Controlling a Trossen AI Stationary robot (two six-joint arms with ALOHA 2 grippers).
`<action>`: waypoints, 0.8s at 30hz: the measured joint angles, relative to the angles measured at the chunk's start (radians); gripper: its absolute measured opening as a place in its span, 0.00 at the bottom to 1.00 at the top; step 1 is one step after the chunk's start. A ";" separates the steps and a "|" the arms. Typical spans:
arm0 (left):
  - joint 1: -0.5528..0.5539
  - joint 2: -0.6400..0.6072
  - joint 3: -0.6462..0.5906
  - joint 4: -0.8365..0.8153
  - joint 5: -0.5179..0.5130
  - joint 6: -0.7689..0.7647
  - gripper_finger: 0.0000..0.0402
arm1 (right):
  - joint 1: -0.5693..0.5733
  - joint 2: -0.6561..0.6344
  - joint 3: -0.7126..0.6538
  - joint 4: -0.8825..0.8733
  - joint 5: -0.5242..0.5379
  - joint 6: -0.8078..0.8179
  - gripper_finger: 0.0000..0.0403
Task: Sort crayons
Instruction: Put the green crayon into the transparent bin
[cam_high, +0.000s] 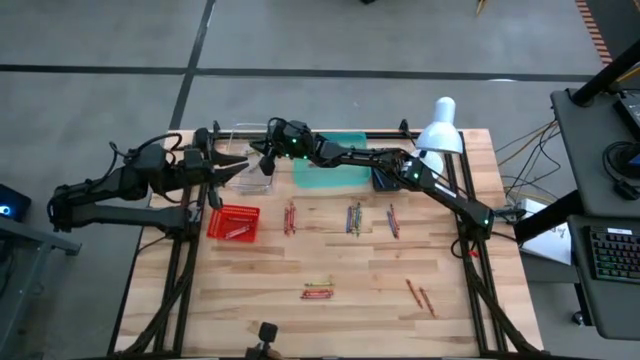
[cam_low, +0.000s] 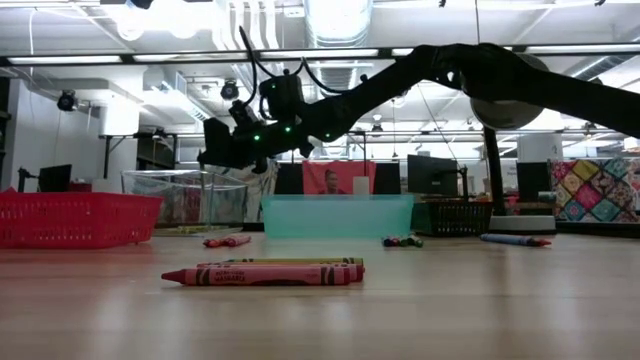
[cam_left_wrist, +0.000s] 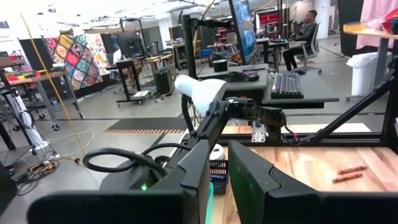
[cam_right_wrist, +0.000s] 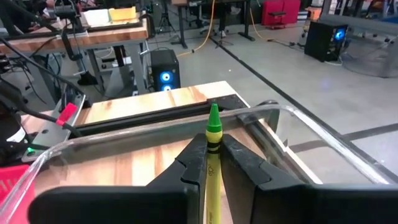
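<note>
While hanging over the clear plastic bin (cam_right_wrist: 298, 124): right gripper (cam_right_wrist: 214, 163) pinches a yellow-green wax crayon (cam_right_wrist: 212, 140)
Risk: slipping sideways, it lands outside on the wooden table (cam_high: 350, 270)
Left gripper (cam_left_wrist: 217, 180): idle, nearly shut, empty

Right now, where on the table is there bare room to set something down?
Bare wood lies along the front edge left of the red crayon pair, and between that pair and the crayon row above. It is crowded at the back, around the clear bin, teal tray and red basket.

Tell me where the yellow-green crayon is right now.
The yellow-green crayon sits between the right gripper's fingers, over the clear bin at the table's far left.
</note>
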 joint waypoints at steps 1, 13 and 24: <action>0.000 0.003 0.000 -0.001 0.000 0.000 0.11 | 0.000 0.000 0.000 -0.002 0.000 0.000 0.09; 0.000 0.018 0.000 -0.005 -0.001 -0.004 0.11 | 0.008 -0.003 0.002 -0.027 -0.002 -0.043 0.10; 0.000 0.018 0.000 -0.004 -0.002 -0.002 0.11 | 0.024 -0.004 0.015 -0.167 -0.002 -0.105 0.10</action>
